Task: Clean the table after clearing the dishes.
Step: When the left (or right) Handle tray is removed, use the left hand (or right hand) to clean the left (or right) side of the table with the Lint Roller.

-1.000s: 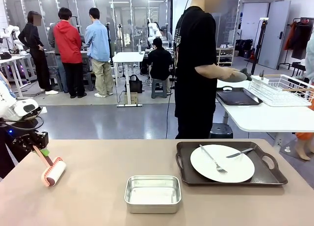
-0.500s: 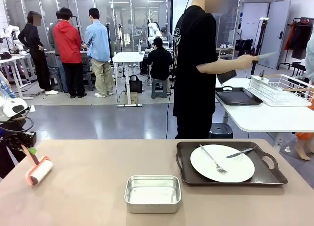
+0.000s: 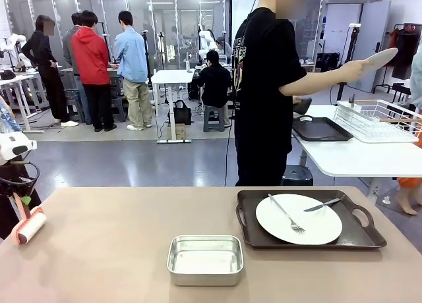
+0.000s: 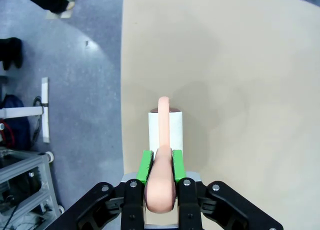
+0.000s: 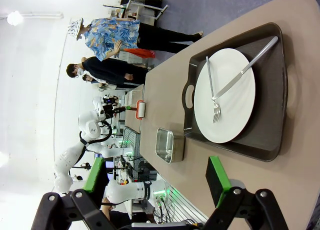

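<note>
At the left edge of the beige table (image 3: 119,244), my left gripper (image 3: 23,203) is shut on the pink handle of a lint roller (image 3: 30,226). In the left wrist view the gripper (image 4: 161,162) clamps that handle (image 4: 161,185), and the white roll (image 4: 166,129) rests on the table (image 4: 225,90) just inside its edge. One white plate (image 3: 299,219) with a fork and knife lies on a dark tray (image 3: 359,236) at the right. My right gripper (image 5: 156,179) hangs open above the table, short of that plate (image 5: 225,95). The person holds another white plate (image 3: 380,58) up over the wire rack.
A square steel pan (image 3: 206,259) stands at the front middle of the table. Behind it to the right is a white side table (image 3: 356,159) with a wire rack (image 3: 376,122) and a dark tray (image 3: 321,129). The person (image 3: 264,99) stands at the far edge.
My left gripper has carried the roller leftward to the table's left edge. The person already had a white plate in hand above the side table and has raised it high.
</note>
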